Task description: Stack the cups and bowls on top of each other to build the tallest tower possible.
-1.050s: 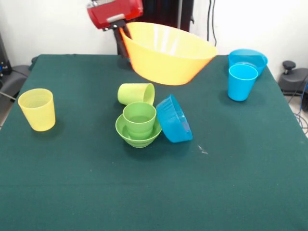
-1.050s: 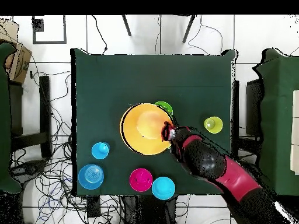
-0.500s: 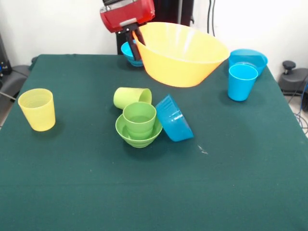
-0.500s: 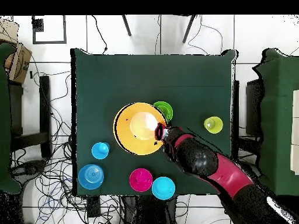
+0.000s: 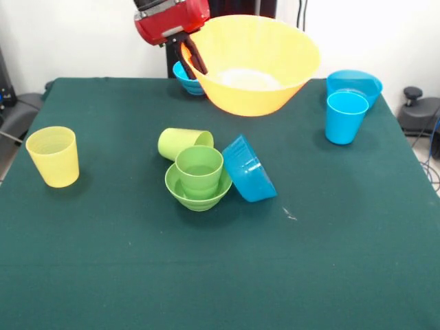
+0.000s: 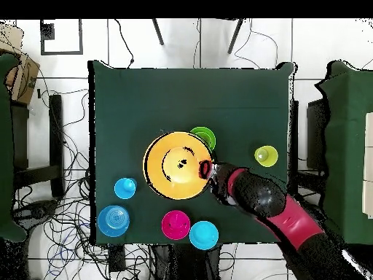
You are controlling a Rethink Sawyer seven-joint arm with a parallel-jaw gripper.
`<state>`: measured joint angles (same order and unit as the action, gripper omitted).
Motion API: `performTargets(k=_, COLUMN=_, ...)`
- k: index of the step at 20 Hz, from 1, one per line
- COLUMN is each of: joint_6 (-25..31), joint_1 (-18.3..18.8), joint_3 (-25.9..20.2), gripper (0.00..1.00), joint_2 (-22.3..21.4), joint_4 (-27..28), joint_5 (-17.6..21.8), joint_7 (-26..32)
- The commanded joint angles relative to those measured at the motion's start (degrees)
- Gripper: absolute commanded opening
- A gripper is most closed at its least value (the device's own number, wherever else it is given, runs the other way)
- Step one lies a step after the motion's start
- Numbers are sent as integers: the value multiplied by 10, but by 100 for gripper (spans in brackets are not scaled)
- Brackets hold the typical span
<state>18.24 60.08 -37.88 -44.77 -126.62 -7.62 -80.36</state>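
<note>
The big yellow-orange bowl [image 5: 251, 65] has risen and levelled out since a second ago, when it hung tipped toward the bench [image 5: 103, 275]; now its mouth faces more nearly upward, held clear of the cloth at the far side; the end effector [image 5: 190, 56] is clamped on its rim, one finger inside the wall and one outside; the tower [image 5: 199, 177], a green cup in a small green bowl, stands mid-bench, with a yellow-green cup [image 5: 181, 143] lying on its side just behind and a blue bowl [image 5: 249, 170] tipped against it; the big bowl looks light, thin and slick, likely to swing from a one-sided rim pinch.
</note>
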Motion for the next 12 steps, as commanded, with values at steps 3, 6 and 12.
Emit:
performTargets(k=3, joint_6=79, joint_1=-6, joint_3=24, gripper=0, joint_2=37, joint_4=43, joint_5=-28, joint_7=-83)
performTargets(k=6, joint_6=42, joint_1=2, joint_3=14, gripper=0, joint_2=48, joint_4=27, joint_5=-11, joint_7=-77)
performTargets(k=12, joint_6=-94, joint_1=16, joint_3=-9, gripper=0, joint_2=118, joint_4=4, joint_5=65, joint_7=-47)
